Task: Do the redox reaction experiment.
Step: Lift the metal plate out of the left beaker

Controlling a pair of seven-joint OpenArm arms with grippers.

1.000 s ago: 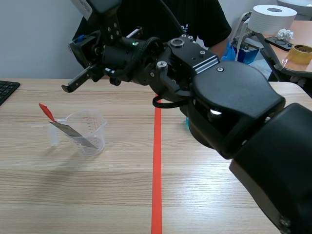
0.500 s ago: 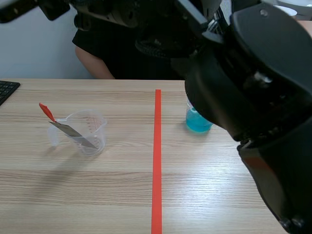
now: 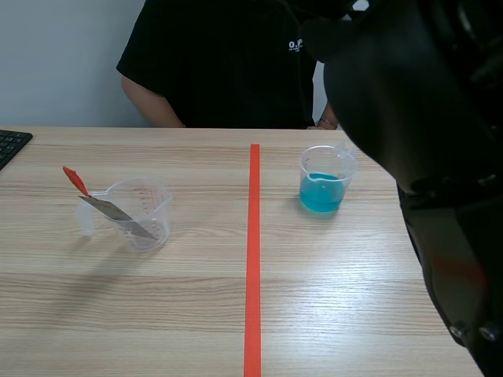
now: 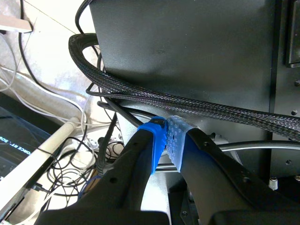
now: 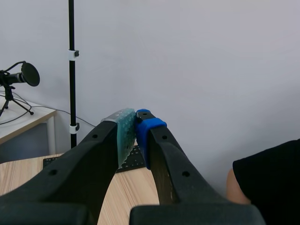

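Desk: tape line down middle. Right arm raised high. Person behind desk. Blue-liquid cup upright right of line. Clear cup left of line, spatula leaning inside. Left pincer, right pincer: fingers together, empty.

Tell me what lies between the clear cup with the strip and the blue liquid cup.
Only the tape line on bare table separates clear cup from blue liquid cup, in the scene view.

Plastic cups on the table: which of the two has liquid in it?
The cup right of the red tape line: it holds blue liquid. The other cup, left of the line, shows none and has a red-handled tool in it.
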